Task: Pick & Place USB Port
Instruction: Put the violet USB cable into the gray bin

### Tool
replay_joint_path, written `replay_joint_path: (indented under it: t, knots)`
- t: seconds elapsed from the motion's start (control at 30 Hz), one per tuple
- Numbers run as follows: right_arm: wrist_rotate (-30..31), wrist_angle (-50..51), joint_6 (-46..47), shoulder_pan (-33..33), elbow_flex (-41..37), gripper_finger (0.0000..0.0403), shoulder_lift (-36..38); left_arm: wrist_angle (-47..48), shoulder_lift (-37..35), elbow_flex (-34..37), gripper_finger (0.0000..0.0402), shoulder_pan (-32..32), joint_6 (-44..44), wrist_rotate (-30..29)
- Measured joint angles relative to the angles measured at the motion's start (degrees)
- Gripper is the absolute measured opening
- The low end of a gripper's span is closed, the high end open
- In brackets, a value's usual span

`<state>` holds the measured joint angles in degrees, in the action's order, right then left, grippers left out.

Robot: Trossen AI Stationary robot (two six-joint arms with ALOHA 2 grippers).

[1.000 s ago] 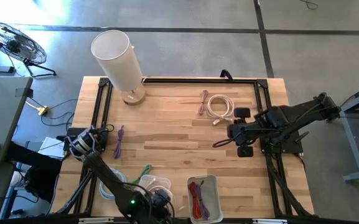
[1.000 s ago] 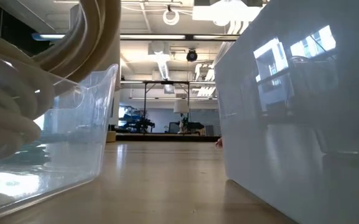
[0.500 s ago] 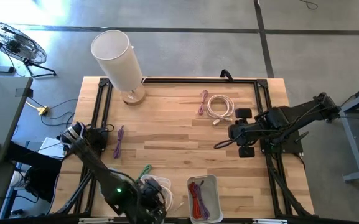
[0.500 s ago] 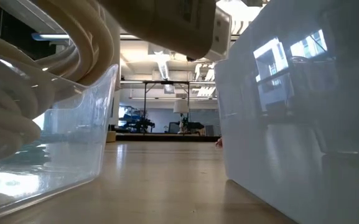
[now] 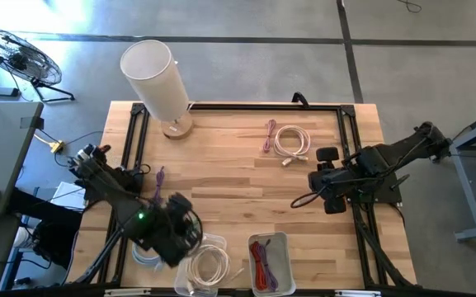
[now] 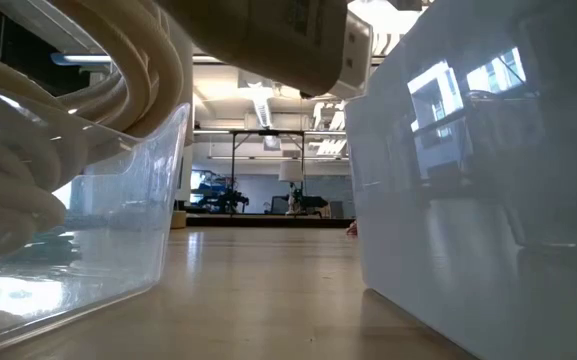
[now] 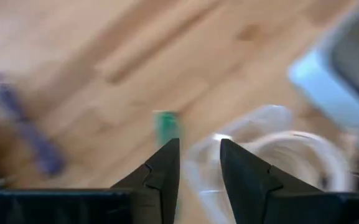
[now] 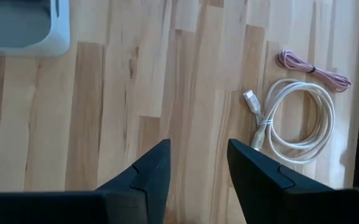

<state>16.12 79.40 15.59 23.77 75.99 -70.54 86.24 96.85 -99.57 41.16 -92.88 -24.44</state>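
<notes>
A coiled white USB cable (image 5: 207, 266) lies in the clear container (image 5: 221, 244) at the table's near edge. Its loops (image 6: 58, 110) and plug (image 6: 318, 45) fill the low view, and it shows blurred in the left wrist view (image 7: 285, 149). My left gripper (image 5: 176, 231) (image 7: 198, 146) is open just left of and beyond that container, holding nothing. A second white cable coil (image 5: 291, 142) (image 8: 297, 121) lies flat on the far right of the table. My right gripper (image 5: 320, 177) (image 8: 198, 146) is open above bare wood, nearer than that coil.
A grey tray (image 5: 283, 239) (image 8: 23, 28) holding a red cable (image 5: 262, 260) stands right of the clear container. A green cable (image 5: 192, 225) (image 7: 165, 124), a purple cable (image 5: 158, 186) and a pink cable (image 5: 269, 134) (image 8: 313, 65) lie on the wood. A white lamp (image 5: 157, 78) stands far left.
My left gripper has moved from over the clear container at the near edge toward the far left. The white cable coil now lies uncovered in that container, and its plug has come into the low view. My right gripper has drawn slightly toward the right edge.
</notes>
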Motion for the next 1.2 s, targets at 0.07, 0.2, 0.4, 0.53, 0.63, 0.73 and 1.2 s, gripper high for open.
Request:
replay_joint_path:
  t: [0.07, 0.2, 0.4, 0.53, 0.63, 0.73, 1.2]
  knots:
    - [0.03, 0.55, 0.07, 0.69, 0.00, 0.0149, 0.31, 4.52, -0.42, 0.01, 0.0107, -1.63, -1.41, 1.92]
    - [0.26, 1.53, -0.01, 1.55, 0.00, 0.0149, 1.20, 4.21, -1.07, 3.13, 0.0106, -5.59, 3.63, 3.13]
    - [0.28, 1.97, -0.15, 2.66, 0.00, 0.0149, 3.42, 3.52, -1.27, 10.72, 0.0106, -12.46, 9.02, 15.57]
    - [0.44, 1.99, -0.02, 2.66, 0.00, 0.0149, 5.31, 3.73, -1.31, 17.73, 0.0106, -15.32, 13.76, 27.18]
    - [2.00, 2.01, 0.07, 2.65, 0.00, 0.0149, 6.52, 3.86, -1.28, 21.20, 0.0106, -16.15, 16.51, 30.57]
    - [4.83, 1.99, 1.04, 2.64, 0.00, 0.0149, 7.41, 3.75, -1.28, 23.21, 0.0106, -16.92, 16.45, 28.77]
    - [6.04, 2.01, 2.54, 2.51, 0.00, 0.0149, 8.72, 3.76, -1.52, 29.74, 0.0117, -28.83, 31.35, 27.38]
